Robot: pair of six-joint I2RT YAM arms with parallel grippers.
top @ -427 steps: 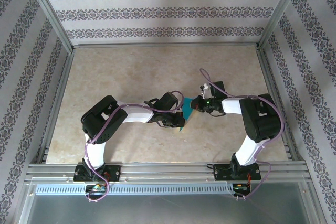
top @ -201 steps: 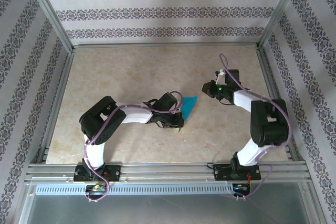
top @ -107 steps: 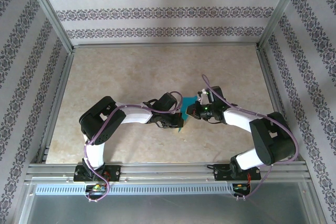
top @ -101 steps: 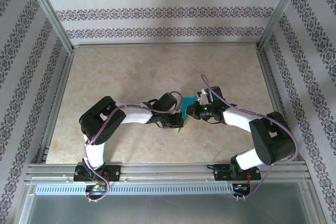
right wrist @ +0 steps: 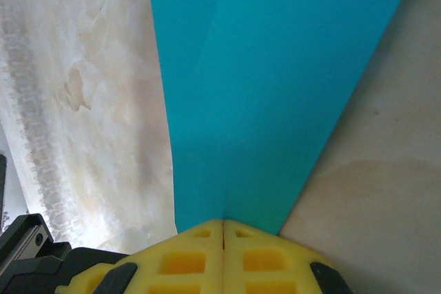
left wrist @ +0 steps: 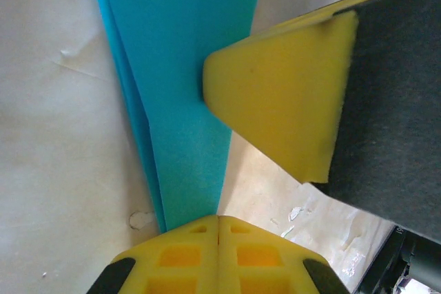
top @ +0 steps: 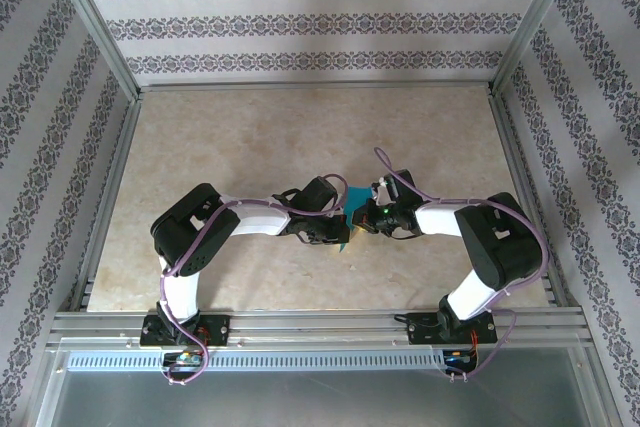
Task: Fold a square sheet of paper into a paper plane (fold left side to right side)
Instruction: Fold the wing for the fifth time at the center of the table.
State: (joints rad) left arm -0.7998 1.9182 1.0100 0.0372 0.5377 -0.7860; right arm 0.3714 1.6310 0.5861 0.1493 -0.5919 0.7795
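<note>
The square sheet of paper (top: 352, 209) is teal-blue and folded into a narrow, pointed wedge, lying flat mid-table between the two grippers. My left gripper (top: 337, 228) is shut, its tips (left wrist: 219, 217) resting on the paper's (left wrist: 186, 67) narrow end. My right gripper (top: 359, 218) is also shut, and its tips (right wrist: 223, 222) press down on the wider part of the paper (right wrist: 275, 80). In the left wrist view one yellow finger of the right gripper (left wrist: 275, 101) touches the paper's right edge. Much of the paper is hidden under both grippers in the top view.
The beige table (top: 250, 137) is bounded by aluminium rails at the sides (top: 112, 197) and front (top: 320, 322), with patterned walls behind. Both arms' elbows stand towards the left and right sides.
The right arm swung from the back right in to the paper, and its shut gripper now presses on it beside the left gripper. The left arm and paper have stayed put.
</note>
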